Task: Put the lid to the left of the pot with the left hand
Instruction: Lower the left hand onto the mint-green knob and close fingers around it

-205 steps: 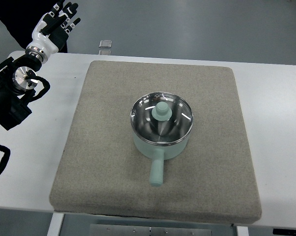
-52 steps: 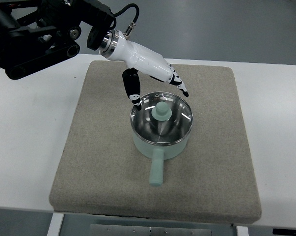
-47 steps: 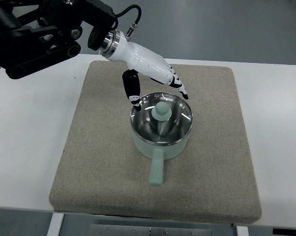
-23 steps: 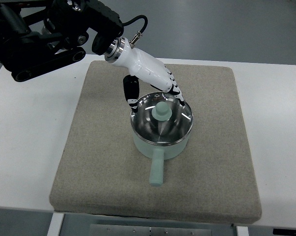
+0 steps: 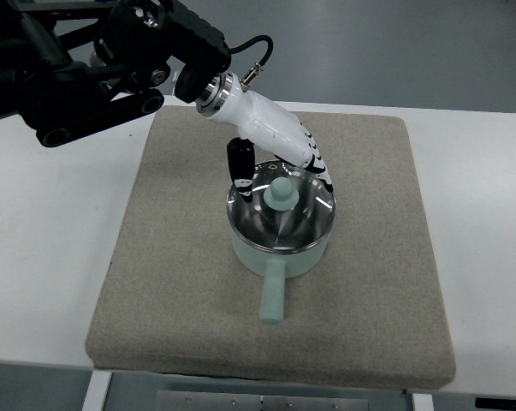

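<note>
A white desk (image 5: 52,257) fills the frame under a grey floor strip along the top, and a square grey mat (image 5: 172,282) covers its middle. At the centre of the mat sits the mint pot (image 5: 279,253), its handle (image 5: 273,295) pointing to the lower edge, the glass lid (image 5: 266,224) seated on its rim with the mint knob (image 5: 281,193) on top.

The left hand (image 5: 279,154) reaches in from the upper left, fingers (image 5: 317,167) spread around the knob's far side, the thumb (image 5: 240,164) on its left; nothing is gripped yet, by the look of it.

The risks: close off-centre and the fingers could skid off that small round knob, or press on the glass and nudge the pot across the mat. A weak pinch could let the lid tilt and clatter against the rim.

The count: one pot, one lid, one knob, one handle, one mat, one hand in view.
</note>
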`<control>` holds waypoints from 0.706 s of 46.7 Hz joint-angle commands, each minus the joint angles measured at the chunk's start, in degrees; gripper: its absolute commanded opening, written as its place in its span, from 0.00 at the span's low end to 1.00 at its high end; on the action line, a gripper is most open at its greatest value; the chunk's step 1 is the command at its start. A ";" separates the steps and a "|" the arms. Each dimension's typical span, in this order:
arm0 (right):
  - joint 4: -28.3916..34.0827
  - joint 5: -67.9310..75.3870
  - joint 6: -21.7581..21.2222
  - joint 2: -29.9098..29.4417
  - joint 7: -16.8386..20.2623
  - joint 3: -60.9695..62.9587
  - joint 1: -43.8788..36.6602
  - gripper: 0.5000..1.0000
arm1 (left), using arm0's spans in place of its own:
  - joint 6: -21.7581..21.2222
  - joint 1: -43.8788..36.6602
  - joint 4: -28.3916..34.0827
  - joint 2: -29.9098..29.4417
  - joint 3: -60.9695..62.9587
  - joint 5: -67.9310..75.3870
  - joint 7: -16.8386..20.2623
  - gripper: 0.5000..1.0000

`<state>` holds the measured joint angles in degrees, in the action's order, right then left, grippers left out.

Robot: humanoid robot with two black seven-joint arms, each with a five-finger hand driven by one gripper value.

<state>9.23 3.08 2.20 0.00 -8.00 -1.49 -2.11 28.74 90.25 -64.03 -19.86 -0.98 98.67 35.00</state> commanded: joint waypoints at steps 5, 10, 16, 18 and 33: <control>-0.09 0.00 0.00 0.00 0.00 0.00 0.09 0.85 | -0.26 -0.07 0.13 -0.01 -0.16 0.82 0.00 0.95; 0.00 0.00 0.00 0.00 0.00 0.00 0.00 0.85 | -1.14 -0.16 0.13 -0.01 -0.07 0.91 0.00 0.95; 0.00 0.00 0.00 0.00 0.00 0.00 0.00 0.85 | -2.37 -0.42 0.13 -0.01 -0.33 0.91 0.00 0.95; 0.00 0.00 0.00 0.00 0.00 0.00 0.00 0.85 | -2.90 -0.51 0.31 -0.01 -0.25 0.91 0.00 0.95; -0.09 0.00 0.00 0.00 0.00 0.00 0.00 0.85 | -3.69 -0.86 1.45 0.78 -0.07 0.91 0.00 0.92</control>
<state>9.20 3.07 2.20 0.00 -8.00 -1.49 -2.10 25.14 89.47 -63.01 -19.55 -1.17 99.58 35.00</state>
